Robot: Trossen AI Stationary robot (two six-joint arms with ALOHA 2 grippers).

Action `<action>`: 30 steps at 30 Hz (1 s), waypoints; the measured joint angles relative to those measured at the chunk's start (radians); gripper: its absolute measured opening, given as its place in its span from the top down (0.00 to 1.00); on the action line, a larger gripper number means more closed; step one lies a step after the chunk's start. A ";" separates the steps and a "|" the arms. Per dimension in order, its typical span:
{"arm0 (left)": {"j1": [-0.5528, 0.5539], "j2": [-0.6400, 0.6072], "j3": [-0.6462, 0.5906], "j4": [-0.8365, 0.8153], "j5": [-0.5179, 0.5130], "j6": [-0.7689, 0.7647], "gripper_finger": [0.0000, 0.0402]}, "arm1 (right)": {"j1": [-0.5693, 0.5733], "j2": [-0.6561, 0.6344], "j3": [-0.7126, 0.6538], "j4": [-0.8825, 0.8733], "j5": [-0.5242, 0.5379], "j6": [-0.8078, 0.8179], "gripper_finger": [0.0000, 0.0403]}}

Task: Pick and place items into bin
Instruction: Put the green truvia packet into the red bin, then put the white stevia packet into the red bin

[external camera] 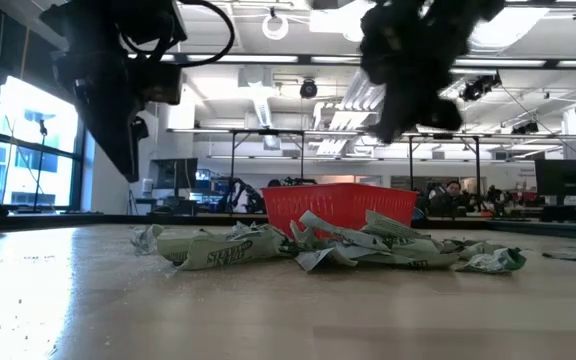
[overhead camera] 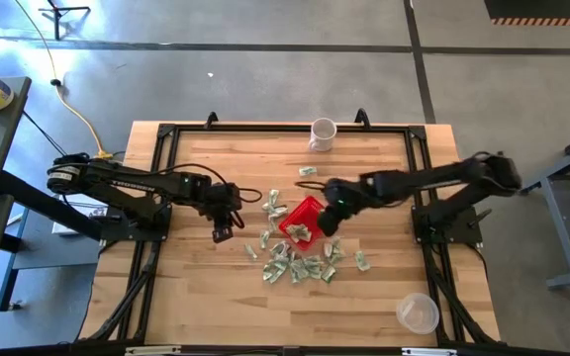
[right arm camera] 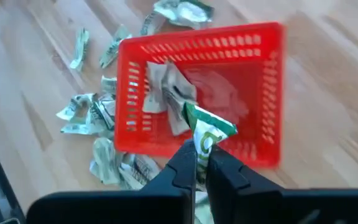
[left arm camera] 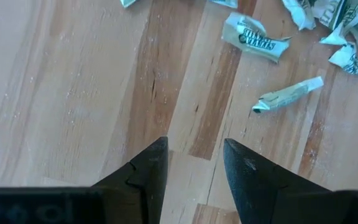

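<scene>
The red basket (overhead camera: 301, 220) stands mid-table; in the right wrist view the red basket (right arm camera: 263, 87) holds a few crumpled green-and-white paper pieces (right arm camera: 166, 93). Several more pieces (overhead camera: 300, 265) lie on the wood around it, mostly on its near side, seen also in the low view (external camera: 348, 245). My right gripper (right arm camera: 199, 163) hovers over the basket's right side (overhead camera: 331, 220), shut on one piece. My left gripper (left arm camera: 194, 158) is open above bare wood left of the pile (overhead camera: 222, 233); loose pieces (left arm camera: 288, 94) lie ahead of it. My right gripper pinches one crumpled paper piece (right arm camera: 205, 134) between its two fingertips by one end. The rest of the piece sticks out beyond the fingertips, lifted clear above the basket.
A white mug (overhead camera: 323, 133) stands near the far edge. A clear plastic cup (overhead camera: 418, 313) sits near the near right corner. Bare wood spreads across the table's left half and along the near edge.
</scene>
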 joint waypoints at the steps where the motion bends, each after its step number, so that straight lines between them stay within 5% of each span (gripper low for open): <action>1: 0.000 0.000 0.000 0.004 0.000 -0.001 0.53 | -0.010 0.036 0.011 0.042 -0.018 -0.021 0.96; 5: 0.000 0.000 0.000 0.020 0.000 -0.031 0.53 | -0.028 0.158 0.100 0.090 -0.099 -0.081 0.87; 9: 0.000 0.000 0.000 0.021 0.001 -0.070 0.53 | -0.024 0.217 0.210 -0.070 -0.097 -0.185 0.67; 13: -0.010 0.023 0.000 0.086 0.020 -0.040 0.53 | 0.012 0.218 0.307 -0.308 0.020 -0.320 0.43; 19: -0.164 0.103 0.002 0.254 0.034 0.273 0.53 | 0.149 0.160 0.330 -0.514 0.290 -0.471 0.15; 27: -0.271 0.279 0.002 0.386 0.027 0.405 0.53 | 0.256 0.143 0.245 -0.584 0.291 -0.348 0.08; 30: -0.268 0.344 0.000 0.396 -0.074 0.423 0.53 | 0.278 0.144 0.202 -0.573 0.290 -0.291 0.08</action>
